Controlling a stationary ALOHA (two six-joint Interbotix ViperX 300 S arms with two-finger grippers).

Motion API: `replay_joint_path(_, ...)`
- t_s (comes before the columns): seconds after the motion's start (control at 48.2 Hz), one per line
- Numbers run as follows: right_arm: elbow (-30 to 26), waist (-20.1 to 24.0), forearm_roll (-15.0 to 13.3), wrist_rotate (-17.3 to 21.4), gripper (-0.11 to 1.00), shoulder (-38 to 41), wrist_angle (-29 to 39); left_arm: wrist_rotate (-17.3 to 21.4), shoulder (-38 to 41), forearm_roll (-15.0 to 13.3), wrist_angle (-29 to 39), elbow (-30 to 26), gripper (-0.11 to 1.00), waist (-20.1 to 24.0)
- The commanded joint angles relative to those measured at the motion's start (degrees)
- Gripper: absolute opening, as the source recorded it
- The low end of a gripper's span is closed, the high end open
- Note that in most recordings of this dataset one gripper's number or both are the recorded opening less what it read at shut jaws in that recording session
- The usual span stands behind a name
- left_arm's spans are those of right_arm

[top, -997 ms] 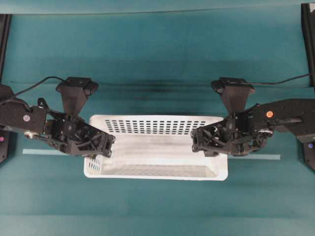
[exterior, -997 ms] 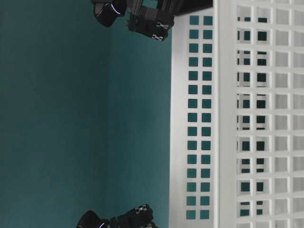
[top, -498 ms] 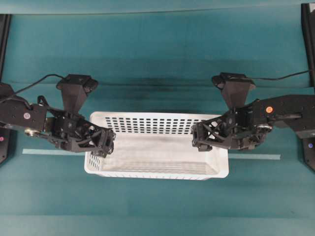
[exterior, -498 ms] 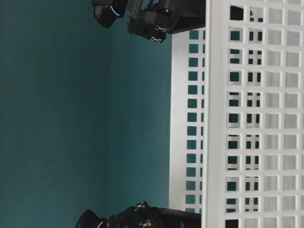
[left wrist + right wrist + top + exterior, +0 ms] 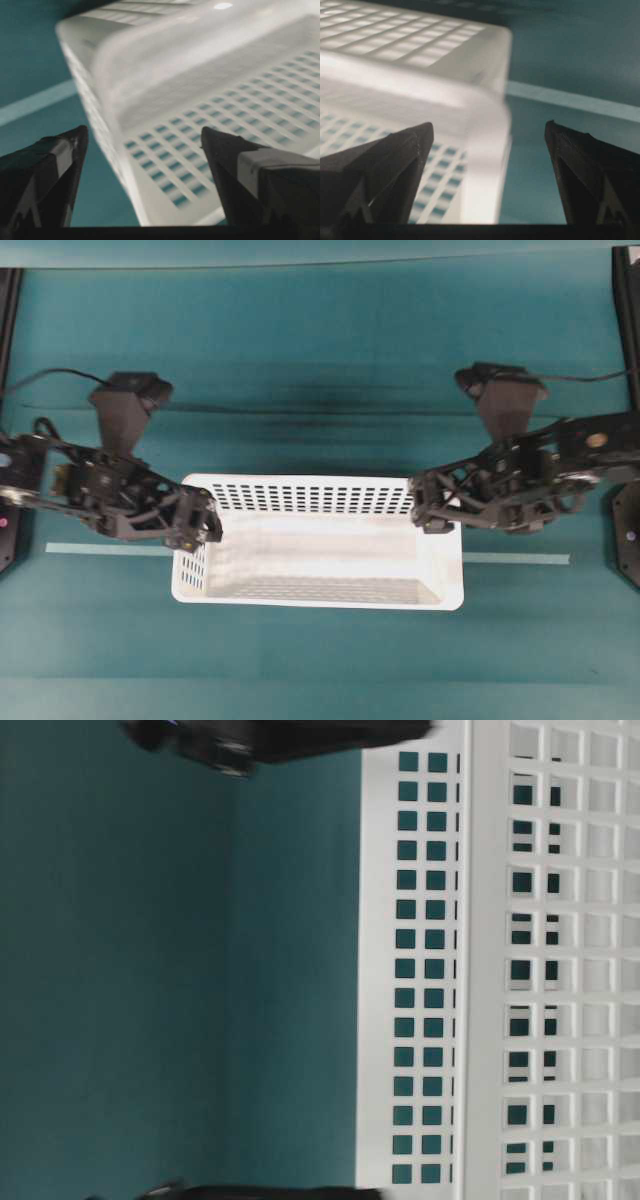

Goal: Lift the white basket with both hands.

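Note:
The white basket point(image 5: 310, 497) rests on the teal table, long side left to right, with nothing inside. My left gripper point(image 5: 203, 524) is at its left end and stands open. One of its fingers point(image 5: 50, 170) is outside the end wall point(image 5: 125, 165) and the other is inside, neither touching. At the right end my right gripper point(image 5: 431, 513) is open as well, with the basket's rim point(image 5: 487, 165) between its spread fingers. In the table-level view the slotted basket wall point(image 5: 410, 970) fills the right half. Blurred black arm parts point(image 5: 300, 735) show at the top and bottom edges.
A pale tape strip point(image 5: 100, 548) runs across the table behind the basket and comes out again on the right point(image 5: 520, 559). Black frame posts stand at the far left point(image 5: 8, 320) and far right point(image 5: 627, 330). Teal cloth covers the whole table.
Both grippers have opened wide and drawn outward toward the basket's ends. The basket, shifted slightly up in the overhead view half a second ago, is back where it was.

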Motion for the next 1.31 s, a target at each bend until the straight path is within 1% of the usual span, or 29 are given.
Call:
replay_joint_path(0.0,-1.14,0.00,-1.23,-0.79,0.93,-4.13,-0.18,0.70,-4.48,0.26,-0.09,-0.35,0.91,-0.26)
replay_joint_path(0.083,-1.23,-0.09,-2.90,-3.08,0.93,-8.09,-0.79,2.55,-8.35,0.18,-0.09,-0.09,0.91,-0.18)
replay_joint_path(0.125,-0.97,-0.18,-3.96,-4.66,0.93,-10.11,-1.67,4.22,-10.72,0.18,-0.26,0.09,0.90,0.00)
replay_joint_path(0.208,0.09,-0.35,-5.89,-8.88,0.93,-14.06,-4.75,6.59,-14.50,0.18,-0.26,0.44,0.90,0.18)
replay_joint_path(0.291,1.76,-0.79,-6.42,-12.92,0.93,-17.23,-8.53,9.23,-18.11,0.18,-0.44,0.97,0.90,0.18)
replay_joint_path(0.374,3.52,-1.05,-6.86,-16.52,0.93,-20.21,-13.89,13.27,-21.36,0.26,-1.67,1.85,0.90,-0.26)
replay_joint_path(0.415,4.66,-1.14,-7.03,-18.63,0.93,-21.62,-16.61,15.91,-23.20,0.18,-2.64,2.29,0.90,-0.53)
replay_joint_path(0.436,5.10,-1.14,-7.12,-19.69,0.93,-22.32,-17.75,17.93,-24.52,0.18,-3.43,2.72,0.90,-0.44)
replay_joint_path(0.457,5.54,-1.14,-7.29,-20.83,0.93,-22.94,-19.07,18.54,-24.87,0.26,-3.60,2.81,0.90,-0.44)
replay_joint_path(0.498,6.24,-1.23,-7.56,-23.20,0.93,-24.35,-21.27,21.53,-26.72,0.26,-4.48,3.08,0.90,-0.44)
replay_joint_path(0.561,7.03,-1.32,-8.26,-27.33,0.93,-26.37,-24.26,24.52,-28.48,0.18,-5.27,3.25,0.90,-0.35)
replay_joint_path(0.623,7.38,-1.32,-8.79,-30.76,0.93,-27.86,-25.40,26.98,-30.06,0.18,-5.71,3.43,0.90,-0.26)
replay_joint_path(0.768,8.35,-1.32,-9.05,-38.85,0.93,-30.76,-25.58,33.05,-32.70,0.26,-5.71,3.87,0.90,-0.35)
replay_joint_path(0.872,9.40,-1.32,-8.96,-44.47,0.93,-33.05,-25.93,39.46,-34.72,0.26,-5.89,3.78,0.90,-0.26)
replay_joint_path(0.976,10.28,-1.32,-9.05,-49.22,0.93,-35.33,-26.37,45.70,-36.56,0.26,-6.68,3.78,0.90,-0.26)
replay_joint_path(1.017,10.55,-1.32,-9.05,-51.15,0.93,-36.30,-26.72,48.96,-37.53,0.18,-7.12,3.87,0.90,-0.26)
replay_joint_path(1.08,10.90,-1.32,-9.05,-53.88,0.93,-37.79,-27.33,52.21,-38.58,0.26,-7.12,3.69,0.90,-0.26)
replay_joint_path(1.121,11.07,-1.32,-9.05,-55.90,0.93,-39.02,-27.95,53.70,-39.29,0.26,-7.12,3.60,0.90,-0.35)
replay_joint_path(1.184,11.25,-1.32,-9.05,-57.66,0.93,-40.52,-28.56,55.55,-40.34,0.26,-7.12,3.43,0.90,-0.35)
replay_joint_path(1.287,11.60,-1.32,-9.05,-58.97,0.93,-42.36,-28.65,56.07,-41.92,0.18,-7.12,3.43,0.90,-0.26)
